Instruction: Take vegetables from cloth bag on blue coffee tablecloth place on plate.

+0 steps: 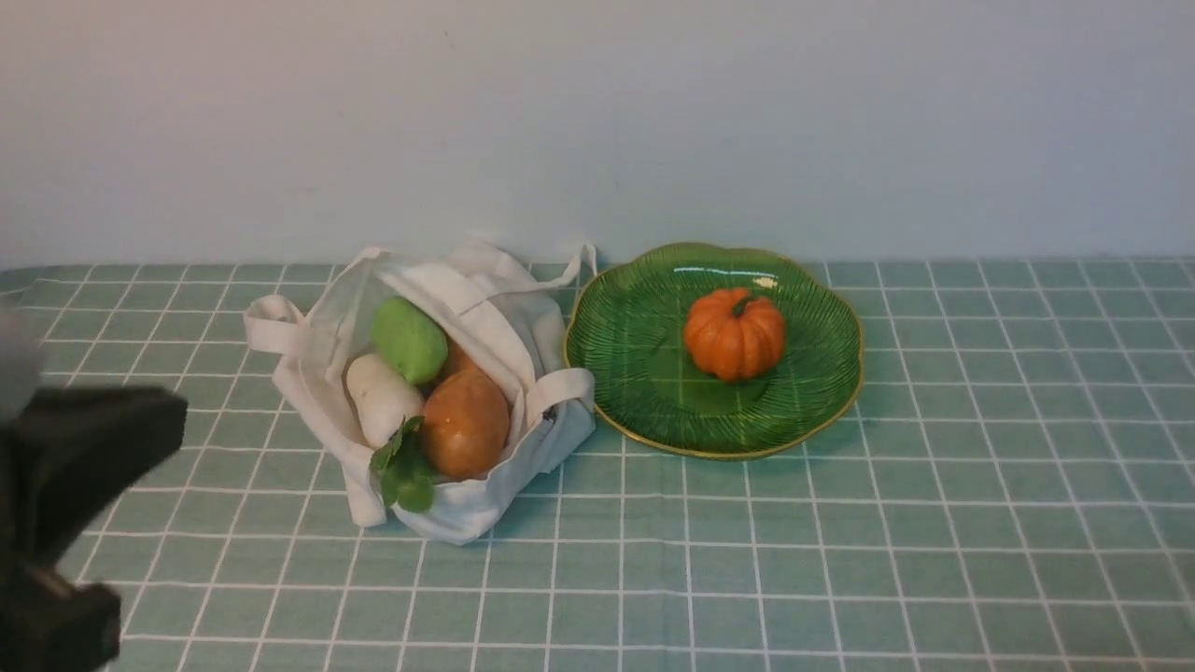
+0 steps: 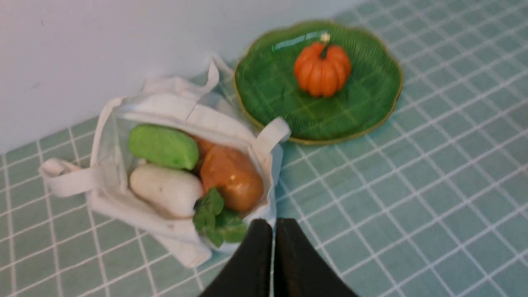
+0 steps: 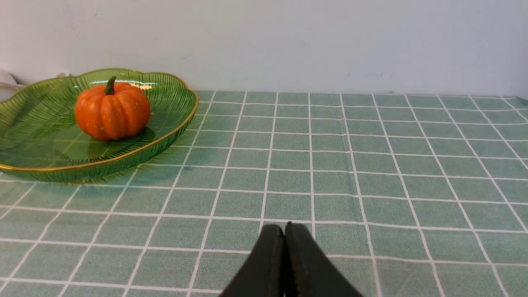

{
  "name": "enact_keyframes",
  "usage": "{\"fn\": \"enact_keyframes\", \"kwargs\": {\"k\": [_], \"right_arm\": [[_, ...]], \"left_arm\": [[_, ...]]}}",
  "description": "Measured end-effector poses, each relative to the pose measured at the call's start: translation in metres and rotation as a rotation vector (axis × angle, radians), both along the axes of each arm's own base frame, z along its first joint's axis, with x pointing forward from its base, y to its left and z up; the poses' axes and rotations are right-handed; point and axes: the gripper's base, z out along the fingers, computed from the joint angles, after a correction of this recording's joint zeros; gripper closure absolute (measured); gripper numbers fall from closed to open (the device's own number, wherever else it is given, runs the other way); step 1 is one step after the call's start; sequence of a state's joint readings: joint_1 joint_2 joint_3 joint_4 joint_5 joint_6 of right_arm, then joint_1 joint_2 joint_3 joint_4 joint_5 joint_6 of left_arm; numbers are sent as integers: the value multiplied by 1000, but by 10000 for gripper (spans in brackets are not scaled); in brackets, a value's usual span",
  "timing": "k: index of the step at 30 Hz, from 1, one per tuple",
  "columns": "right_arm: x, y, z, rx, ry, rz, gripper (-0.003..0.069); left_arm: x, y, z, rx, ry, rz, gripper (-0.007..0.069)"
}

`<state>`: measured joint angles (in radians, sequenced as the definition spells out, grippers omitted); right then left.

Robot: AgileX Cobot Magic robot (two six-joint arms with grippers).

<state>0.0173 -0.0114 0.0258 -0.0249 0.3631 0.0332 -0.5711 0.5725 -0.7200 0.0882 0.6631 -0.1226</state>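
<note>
The off-white cloth bag (image 1: 523, 439) lies open on the checked tablecloth (image 1: 840, 560). Inside it are a green oval vegetable (image 1: 409, 339), a white radish (image 1: 381, 397) with green leaves (image 1: 403, 471) and a brown potato (image 1: 465, 423). The orange pumpkin (image 1: 735, 333) sits on the green plate (image 1: 625, 373), to the right of the bag. My left gripper (image 2: 272, 223) is shut and empty, high above the table, to the left of the bag. My right gripper (image 3: 284, 227) is shut and empty over bare cloth, right of the plate (image 3: 173, 123).
A pale wall (image 1: 597, 121) runs close behind the bag and plate. My dark left arm (image 1: 75, 457) shows blurred at the front view's left edge. The bag's loop handles (image 1: 271, 331) stick out to its sides. The right arm does not show in the front view.
</note>
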Motion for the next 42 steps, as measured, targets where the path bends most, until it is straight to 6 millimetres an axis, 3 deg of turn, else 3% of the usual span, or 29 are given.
{"fn": "enact_keyframes", "kwargs": {"k": [3, 6, 28, 32, 37, 42], "right_arm": [[0, 0, 0, 0, 0, 0, 676], [0, 0, 0, 0, 0, 0, 676], [0, 0, 0, 0, 0, 0, 676], [0, 0, 0, 0, 0, 0, 676], [0, 0, 0, 0, 0, 0, 676], [0, 0, 0, 0, 0, 0, 676]], "left_arm": [[-16, 9, -40, -120, 8, 33, 629], [-16, 10, -54, -128, 30, 54, 629], [-15, 12, -55, -119, 2, 63, 629], [-14, 13, -69, -45, 5, 56, 629], [-24, 26, -101, -8, -8, 124, 629], [-40, 42, -127, -33, -144, 263, 629]]}}
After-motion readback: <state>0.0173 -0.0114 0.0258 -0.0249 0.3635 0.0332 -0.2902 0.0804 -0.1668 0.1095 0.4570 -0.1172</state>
